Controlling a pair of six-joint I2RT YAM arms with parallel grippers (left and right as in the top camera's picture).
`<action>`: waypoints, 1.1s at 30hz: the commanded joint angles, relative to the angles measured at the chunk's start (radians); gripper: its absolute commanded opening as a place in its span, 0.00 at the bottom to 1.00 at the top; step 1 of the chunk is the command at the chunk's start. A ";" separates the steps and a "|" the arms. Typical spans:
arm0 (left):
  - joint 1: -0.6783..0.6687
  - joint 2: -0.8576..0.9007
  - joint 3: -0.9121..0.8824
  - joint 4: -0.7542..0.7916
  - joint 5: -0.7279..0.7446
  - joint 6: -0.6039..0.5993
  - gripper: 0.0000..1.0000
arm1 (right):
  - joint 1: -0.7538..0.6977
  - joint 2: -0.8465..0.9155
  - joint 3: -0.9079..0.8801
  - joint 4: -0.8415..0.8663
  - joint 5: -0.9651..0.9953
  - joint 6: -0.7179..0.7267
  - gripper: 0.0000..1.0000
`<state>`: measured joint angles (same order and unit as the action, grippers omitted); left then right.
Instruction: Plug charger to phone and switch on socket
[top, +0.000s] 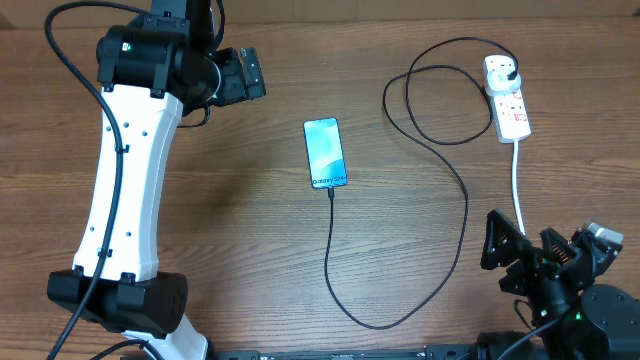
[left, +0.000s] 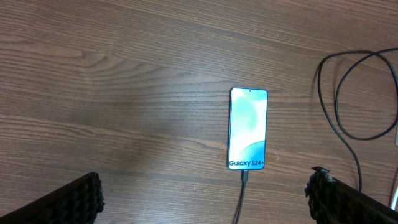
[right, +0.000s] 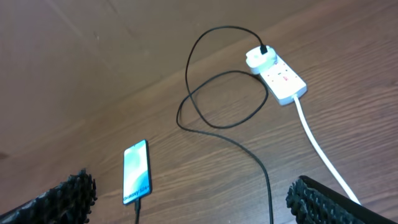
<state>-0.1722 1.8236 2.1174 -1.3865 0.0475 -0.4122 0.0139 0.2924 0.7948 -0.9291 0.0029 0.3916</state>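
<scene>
Looks like robotics lab bench; wood-grain tabletop (top: 250, 250) fills all three views; two robot arms stand at its near edge: left arm (top: 125, 180), white shell with black joints and loose black cabling, at 9 o'clock; right arm (top: 560, 290), black, at 4 o'clock; few things laid flat: phone (top: 325, 152) near centre, socket (top: 508, 105) at 2 o'clock, charger (top: 465, 220) looping between them; rest of room out of frame.

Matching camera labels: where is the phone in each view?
Overhead: phone near centre, slightly above the middle.
Left wrist: right of centre, upright in frame.
Right wrist: lower left, tilted slightly.
Shared landmark: the black charger cable running from the phone's bottom edge, seen in all three views.
</scene>
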 joint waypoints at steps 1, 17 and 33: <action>0.002 0.007 -0.003 0.003 -0.003 0.005 1.00 | 0.005 -0.009 -0.040 0.039 0.024 -0.007 1.00; 0.002 0.007 -0.003 0.003 -0.003 0.005 1.00 | 0.032 -0.121 -0.284 0.346 -0.072 -0.113 1.00; 0.002 0.007 -0.003 0.003 -0.003 0.005 1.00 | 0.032 -0.288 -0.515 0.586 -0.071 -0.113 1.00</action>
<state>-0.1722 1.8236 2.1174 -1.3865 0.0479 -0.4122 0.0399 0.0315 0.3019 -0.3595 -0.0708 0.2871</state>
